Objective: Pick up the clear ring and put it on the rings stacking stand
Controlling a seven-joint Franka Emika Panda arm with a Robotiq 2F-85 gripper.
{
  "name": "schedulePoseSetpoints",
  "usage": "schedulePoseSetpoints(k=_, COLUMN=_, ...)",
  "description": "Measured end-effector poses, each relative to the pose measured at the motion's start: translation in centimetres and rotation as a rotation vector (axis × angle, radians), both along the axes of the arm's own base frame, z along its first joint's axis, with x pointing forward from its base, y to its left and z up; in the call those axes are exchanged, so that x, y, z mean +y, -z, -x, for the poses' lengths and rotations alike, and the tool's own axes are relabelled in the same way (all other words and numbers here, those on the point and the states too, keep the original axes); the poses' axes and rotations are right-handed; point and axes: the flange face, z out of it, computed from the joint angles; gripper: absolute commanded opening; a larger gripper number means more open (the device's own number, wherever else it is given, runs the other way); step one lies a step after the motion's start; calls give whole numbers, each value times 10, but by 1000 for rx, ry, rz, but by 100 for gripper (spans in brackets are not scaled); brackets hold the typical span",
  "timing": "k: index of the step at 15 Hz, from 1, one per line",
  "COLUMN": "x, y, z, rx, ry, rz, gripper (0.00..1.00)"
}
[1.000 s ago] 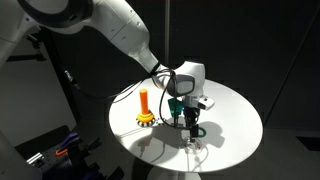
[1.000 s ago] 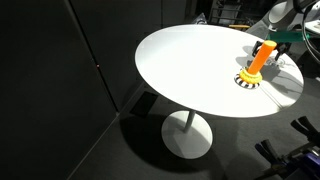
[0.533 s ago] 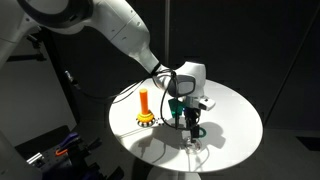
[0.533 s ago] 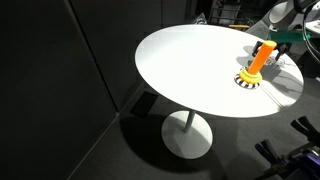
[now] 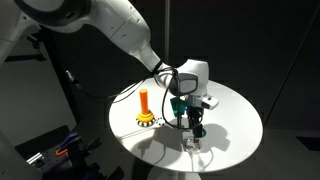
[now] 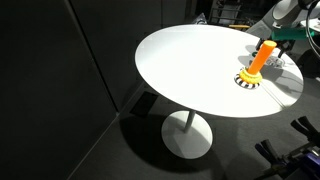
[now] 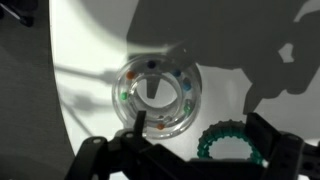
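The clear ring (image 7: 187, 97), glassy with small coloured beads inside, lies flat on the white table in the wrist view. It shows faintly in an exterior view (image 5: 194, 144) below the gripper. My gripper (image 7: 185, 162) hangs open just above the table (image 5: 235, 115), its fingers apart and empty, with the clear ring ahead of the fingertips. A dark green ring (image 7: 228, 146) lies by the right finger. The rings stacking stand, an orange peg on a yellow base, stands apart from the gripper in both exterior views (image 5: 146, 108) (image 6: 257, 65).
The round white table (image 6: 190, 60) stands on a single pedestal with dark surroundings. Its edge runs well behind the stand. The arm (image 5: 125, 35) reaches over the table from the back.
The gripper has shifted slightly across the table, away from the stand and towards the clear ring. The rings and the stand have not moved.
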Motion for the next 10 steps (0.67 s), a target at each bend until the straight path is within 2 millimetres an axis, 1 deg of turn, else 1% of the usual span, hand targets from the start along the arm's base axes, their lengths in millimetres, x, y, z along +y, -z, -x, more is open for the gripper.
schedulePoseSetpoints(k=5, x=-20, y=-4, z=8, rx=-8, ry=1, rz=-11, gripper=100)
schedulePoseSetpoints(k=7, x=-24, y=-3, z=10, rx=-19, ry=-8, rz=-25, gripper=100)
schedulePoseSetpoints(k=10, x=-23, y=0, z=10, rx=-43, ry=-21, rz=-56, gripper=100)
